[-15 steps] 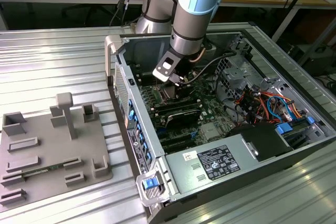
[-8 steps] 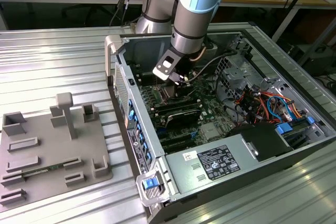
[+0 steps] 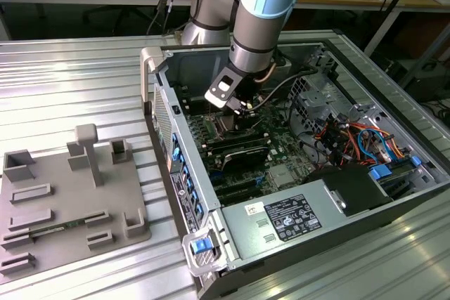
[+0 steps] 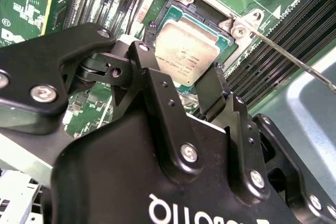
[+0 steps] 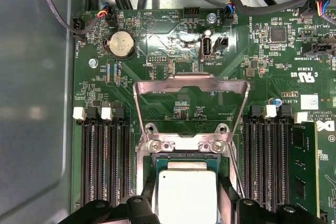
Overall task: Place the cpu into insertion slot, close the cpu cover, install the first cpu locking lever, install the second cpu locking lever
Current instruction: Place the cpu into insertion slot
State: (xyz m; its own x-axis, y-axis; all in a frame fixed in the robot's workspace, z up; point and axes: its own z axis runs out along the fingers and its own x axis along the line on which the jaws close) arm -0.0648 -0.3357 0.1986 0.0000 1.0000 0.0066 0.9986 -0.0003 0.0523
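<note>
- gripper clamped cpu by two edges
- cpu in or just above insertion slot; couldn't tell which
- cpu cover stood open: placement step, needed square seating

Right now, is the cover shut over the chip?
No, the cover stands swung back off the chip, board showing through its window.

board: small white silkscreen lettering, white sticker | cpu top: faint etched lines, not legible | hand body: large white letters, upside down, cut off | power supply: white printed label, too small to read
</note>
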